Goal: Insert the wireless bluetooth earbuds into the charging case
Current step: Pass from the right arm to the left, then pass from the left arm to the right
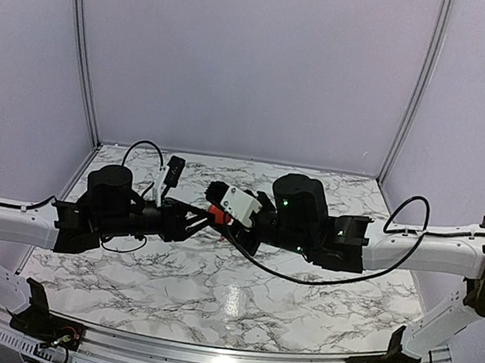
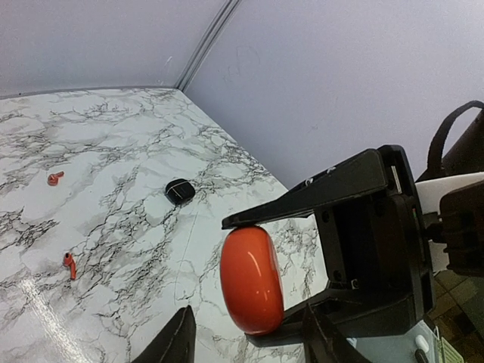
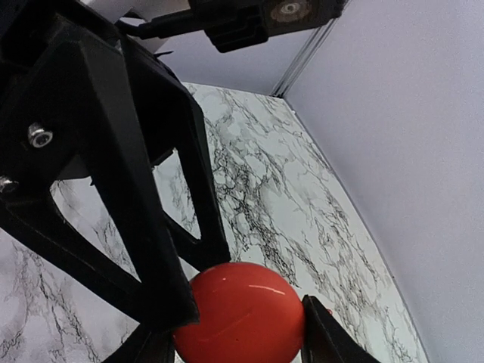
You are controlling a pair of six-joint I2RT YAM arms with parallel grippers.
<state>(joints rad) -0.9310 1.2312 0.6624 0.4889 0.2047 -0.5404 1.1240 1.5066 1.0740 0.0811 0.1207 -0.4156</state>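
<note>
A glossy red charging case (image 2: 252, 278) hangs closed above the table, where the two arms meet (image 1: 214, 211). My right gripper (image 3: 238, 325) is shut on it, its fingers (image 2: 325, 189) pressing the case's top and bottom ends. My left gripper (image 2: 248, 314) is open, with its jaws on either side of the case and a gap showing at the left fingertip. Its fingers (image 3: 144, 227) rise in front of and behind the case in the right wrist view. Two red earbuds (image 2: 54, 178) (image 2: 69, 264) lie loose on the marble.
A small black oval case (image 2: 180, 192) lies on the marble table (image 1: 212, 292), farther out than the earbuds. Pale walls with metal corner posts (image 1: 82, 49) close off the back and sides. Black cables (image 1: 319, 278) hang from both arms.
</note>
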